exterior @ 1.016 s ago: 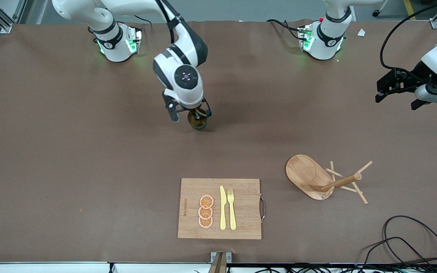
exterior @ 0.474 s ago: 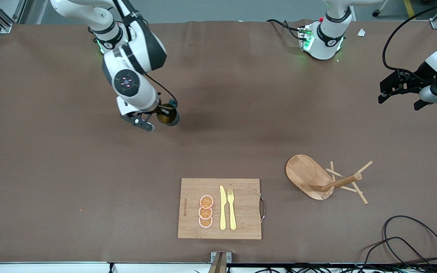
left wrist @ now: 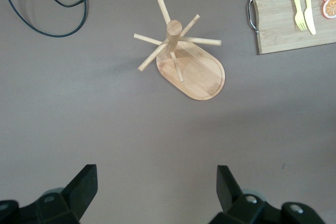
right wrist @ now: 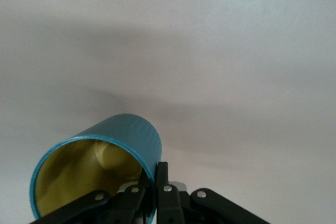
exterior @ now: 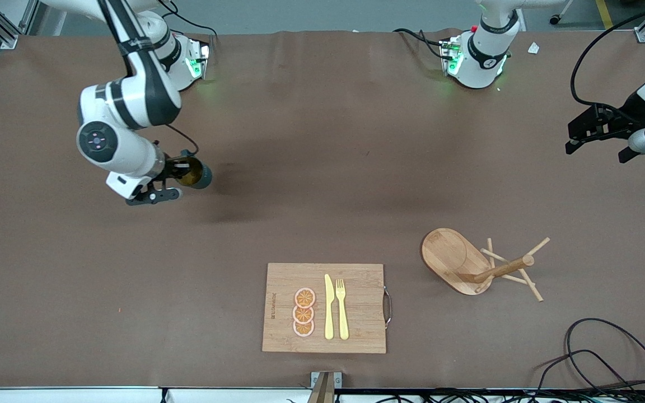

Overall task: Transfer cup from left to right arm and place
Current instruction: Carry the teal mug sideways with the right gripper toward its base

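Note:
The cup (exterior: 195, 173) is a dark teal mug with a mustard-yellow inside. My right gripper (exterior: 180, 170) is shut on its rim and holds it tilted on its side, above the table toward the right arm's end. In the right wrist view the cup (right wrist: 113, 153) fills the lower part, with one finger inside the rim and one outside (right wrist: 156, 182). My left gripper (exterior: 580, 137) is open and empty, up in the air over the left arm's end of the table. Its fingers (left wrist: 81, 187) stand wide apart in the left wrist view.
A wooden peg rack (exterior: 482, 263) with an oval base stands toward the left arm's end; it also shows in the left wrist view (left wrist: 181, 56). A wooden cutting board (exterior: 322, 308) near the front edge holds orange slices, a yellow knife and fork. Black cables (exterior: 608, 358) lie at the corner.
My right arm has swung with the cup from the table's middle toward the right arm's end, tipping the cup onto its side. My left gripper has drifted slightly toward its own table end.

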Robot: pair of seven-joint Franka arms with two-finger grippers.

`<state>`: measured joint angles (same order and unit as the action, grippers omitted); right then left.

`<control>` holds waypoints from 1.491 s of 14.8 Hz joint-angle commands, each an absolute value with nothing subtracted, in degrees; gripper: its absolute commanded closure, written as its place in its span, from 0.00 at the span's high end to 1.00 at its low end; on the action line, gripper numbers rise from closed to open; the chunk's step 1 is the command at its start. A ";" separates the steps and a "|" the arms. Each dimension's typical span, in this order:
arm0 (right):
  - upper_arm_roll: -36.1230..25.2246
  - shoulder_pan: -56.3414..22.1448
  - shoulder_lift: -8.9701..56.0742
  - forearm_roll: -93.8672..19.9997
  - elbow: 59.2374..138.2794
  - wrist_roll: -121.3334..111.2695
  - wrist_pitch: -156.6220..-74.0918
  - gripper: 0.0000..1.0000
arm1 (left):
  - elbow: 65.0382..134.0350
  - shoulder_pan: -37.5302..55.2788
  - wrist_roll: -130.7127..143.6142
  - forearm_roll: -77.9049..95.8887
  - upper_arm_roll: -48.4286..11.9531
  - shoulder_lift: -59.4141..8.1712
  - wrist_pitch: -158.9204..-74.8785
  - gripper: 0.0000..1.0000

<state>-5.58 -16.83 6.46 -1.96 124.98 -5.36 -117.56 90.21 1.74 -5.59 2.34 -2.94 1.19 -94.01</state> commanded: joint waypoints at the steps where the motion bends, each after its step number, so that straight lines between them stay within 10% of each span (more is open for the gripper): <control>1: -4.40 -9.52 4.66 -1.23 127.00 -23.39 -120.66 0.00 | 90.18 1.76 -2.47 0.88 -3.34 1.41 -93.96 1.00; 11: -4.31 3.51 15.99 -1.32 127.71 -71.34 -143.34 0.00 | 90.17 1.67 -3.16 -0.18 -3.43 1.32 -93.78 1.00; 22: -4.31 4.22 18.81 -0.97 125.86 -85.17 -144.49 0.00 | 90.09 1.67 -3.43 -0.18 -3.52 1.32 -93.78 1.00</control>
